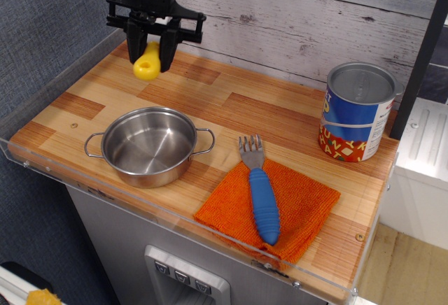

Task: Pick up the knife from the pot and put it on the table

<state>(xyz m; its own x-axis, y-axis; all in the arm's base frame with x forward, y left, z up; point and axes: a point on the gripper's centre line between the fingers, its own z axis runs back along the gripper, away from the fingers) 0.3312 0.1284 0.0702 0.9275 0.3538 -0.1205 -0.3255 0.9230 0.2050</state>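
Knife [148,65] gripped in the closed tool [152,47]

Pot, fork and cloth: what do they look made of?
The pot looks like polished stainless steel, since its inside shows mirror-like reflections. The fork has dull grey tines and a ridged blue handle, probably plastic. The cloth is orange woven fabric with a visibly ribbed texture.

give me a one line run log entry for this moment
phase: carry | gripper: shut on knife, handle down, above table back-left | pot: empty | knife not yet placed
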